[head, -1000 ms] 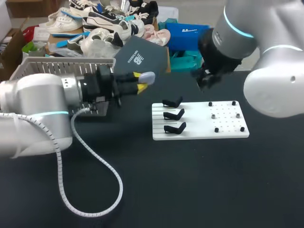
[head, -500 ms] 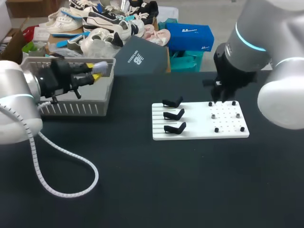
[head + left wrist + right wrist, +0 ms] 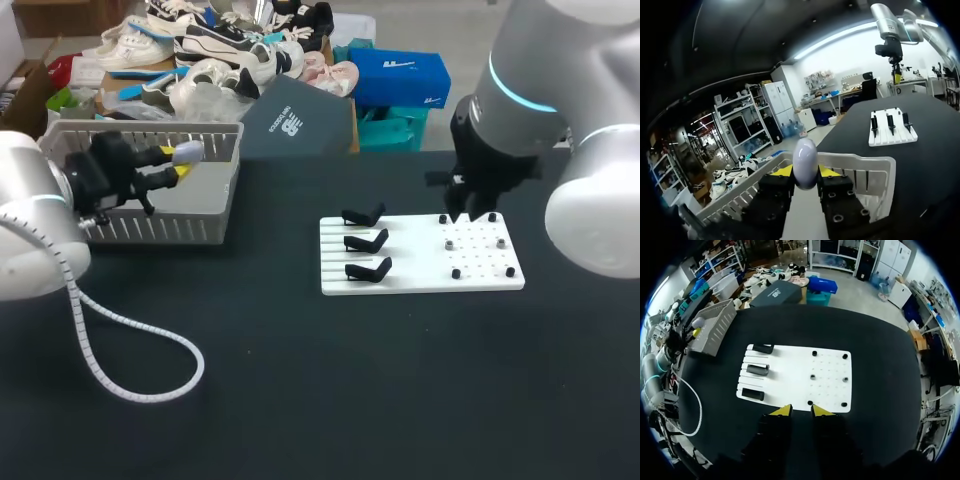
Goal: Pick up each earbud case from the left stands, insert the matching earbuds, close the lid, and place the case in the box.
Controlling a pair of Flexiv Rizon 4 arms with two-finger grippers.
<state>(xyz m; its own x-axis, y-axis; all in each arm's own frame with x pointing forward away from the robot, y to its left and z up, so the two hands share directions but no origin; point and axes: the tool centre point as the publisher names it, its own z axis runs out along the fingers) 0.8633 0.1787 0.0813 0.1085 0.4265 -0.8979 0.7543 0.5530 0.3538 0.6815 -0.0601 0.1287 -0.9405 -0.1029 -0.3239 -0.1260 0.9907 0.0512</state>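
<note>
My left hand (image 3: 178, 163) grips the earbud case (image 3: 188, 152) above the box (image 3: 160, 228). Case is probably light, hard and slippery; best gripped across its broad sides. My right hand (image 3: 468, 212) is narrow and empty over the white board (image 3: 420, 280).

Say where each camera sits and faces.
Head view: above, behind, looking down at the table; left gripper and right gripper show.
Left wrist view: looks out over the white slatted basket; its gripper grips the pale lilac egg-shaped case.
Right wrist view: looks down onto the white board with black stands; own gripper shows.
All share board and basket.
</note>
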